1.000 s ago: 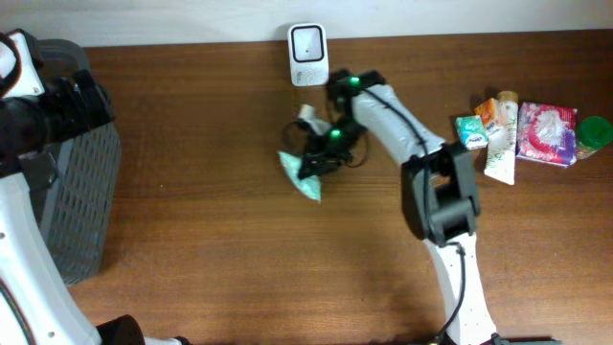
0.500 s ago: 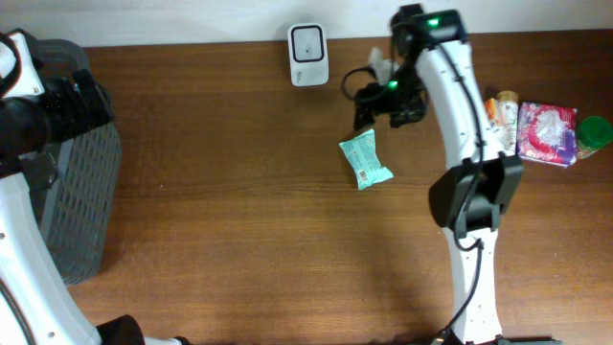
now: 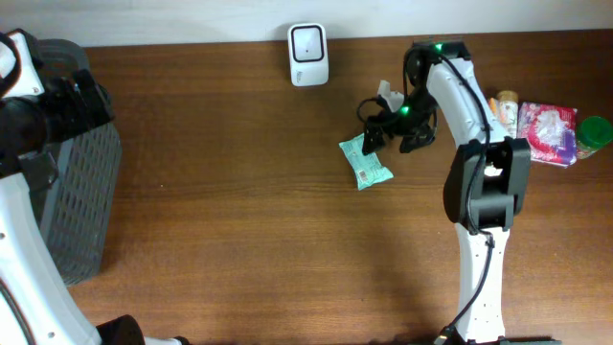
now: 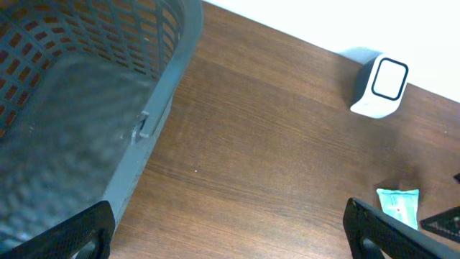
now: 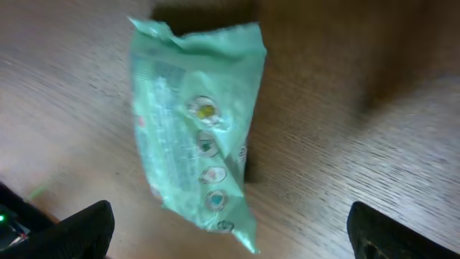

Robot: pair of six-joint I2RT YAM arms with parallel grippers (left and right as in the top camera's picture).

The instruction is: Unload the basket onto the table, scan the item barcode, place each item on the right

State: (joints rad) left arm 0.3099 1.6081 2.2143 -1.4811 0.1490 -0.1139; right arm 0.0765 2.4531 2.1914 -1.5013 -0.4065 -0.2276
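Mint-green crinkled plastic packet point(image 5: 198, 137) lies loose; right gripper point(image 5: 231, 236) and left gripper point(image 4: 233, 230) jaws both spread wide. Pinch one edge (barcode not visible), then face it to the white boxy scanner point(image 3: 307, 55).

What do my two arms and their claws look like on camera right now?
The right arm has white links with black joint housings, green lights glowing on it, and a thin black cable looping near its black right claw. The left arm is built in the same white and black. The left claw has black, blunt-ended fingers.
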